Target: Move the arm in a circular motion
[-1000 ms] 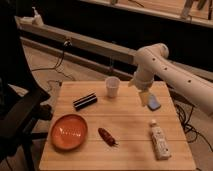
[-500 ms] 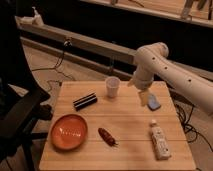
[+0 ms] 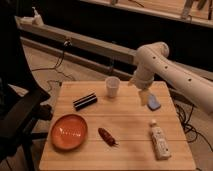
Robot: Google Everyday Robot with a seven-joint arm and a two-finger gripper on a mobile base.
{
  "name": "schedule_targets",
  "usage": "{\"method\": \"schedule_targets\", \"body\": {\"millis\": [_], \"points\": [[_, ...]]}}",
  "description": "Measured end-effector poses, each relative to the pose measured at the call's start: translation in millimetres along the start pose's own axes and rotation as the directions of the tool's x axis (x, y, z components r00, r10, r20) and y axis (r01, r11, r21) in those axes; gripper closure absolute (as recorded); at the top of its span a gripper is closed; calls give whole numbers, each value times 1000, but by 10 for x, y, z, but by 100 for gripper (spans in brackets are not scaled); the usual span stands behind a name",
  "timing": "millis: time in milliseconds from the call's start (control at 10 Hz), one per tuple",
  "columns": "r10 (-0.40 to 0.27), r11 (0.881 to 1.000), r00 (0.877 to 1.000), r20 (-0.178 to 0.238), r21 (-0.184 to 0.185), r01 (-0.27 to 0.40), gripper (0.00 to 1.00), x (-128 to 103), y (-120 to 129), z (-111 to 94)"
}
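The cream-white arm (image 3: 170, 67) with rows of small dark holes reaches in from the right. Its elbow (image 3: 150, 54) is bent over the far right of the wooden table (image 3: 130, 120). Its narrower tip points down, and the gripper (image 3: 144, 94) hangs well above the table between a white cup (image 3: 112, 87) and a blue object (image 3: 154, 104). The gripper holds nothing that I can see.
On the table lie a black box (image 3: 85, 101), an orange bowl (image 3: 69, 131), a red-brown item (image 3: 106, 136) and a white bottle (image 3: 159, 141). A black chair (image 3: 20, 117) stands at the left. Cables lie on the floor behind the table.
The arm's tip has shifted only slightly over the table's far right. The things on the table have not moved.
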Motion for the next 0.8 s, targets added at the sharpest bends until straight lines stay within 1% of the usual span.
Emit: {"method": "schedule_targets", "body": {"millis": [300,400,500,600,800], "points": [[5,1000,1000,8,3,-5,20,13,-22,-6],[11,1000,1000,13,-3,-11,20,48,-68,55],[24,1000,999,28,-6,-23,20,90,-125,156],[58,998,998,31,-10,-58,20,252,-123,263],[124,992,992,19,-6,-124,20,566,-102,328]]}}
